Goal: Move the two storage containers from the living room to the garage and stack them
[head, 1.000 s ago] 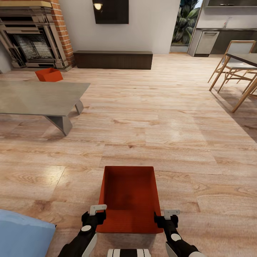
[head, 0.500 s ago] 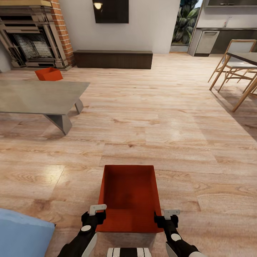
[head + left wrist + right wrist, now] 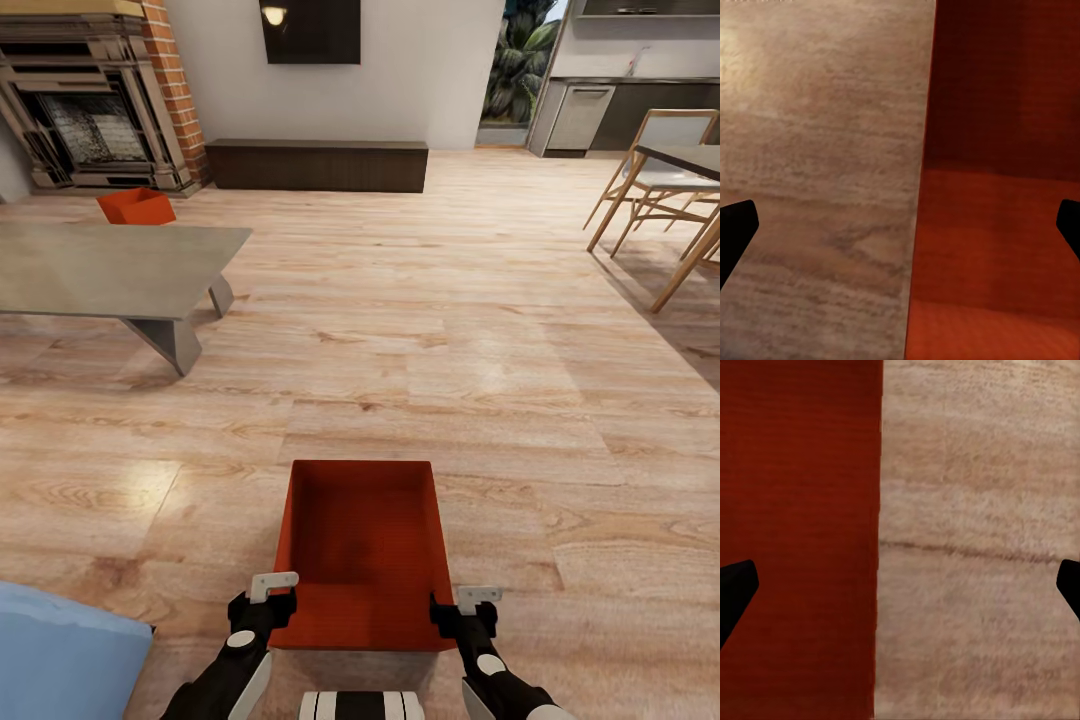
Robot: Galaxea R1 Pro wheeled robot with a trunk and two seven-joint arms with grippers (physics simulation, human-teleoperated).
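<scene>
We've got one red-orange open bin point(image 3: 362, 545) between our left end effector point(image 3: 272, 598) and right end effector point(image 3: 468, 606), both spread wide astride its side walls. The other red-orange bin point(image 3: 136, 206) sits by the brick fireplace point(image 3: 95, 95), behind the low grey tabletop point(image 3: 110, 270).

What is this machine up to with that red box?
The robot stands in a living room with a red-orange container on the wood floor before it. Its left gripper and right gripper, both open, each straddle a side wall. A second container sits by the fireplace, beyond a low grey table.
</scene>
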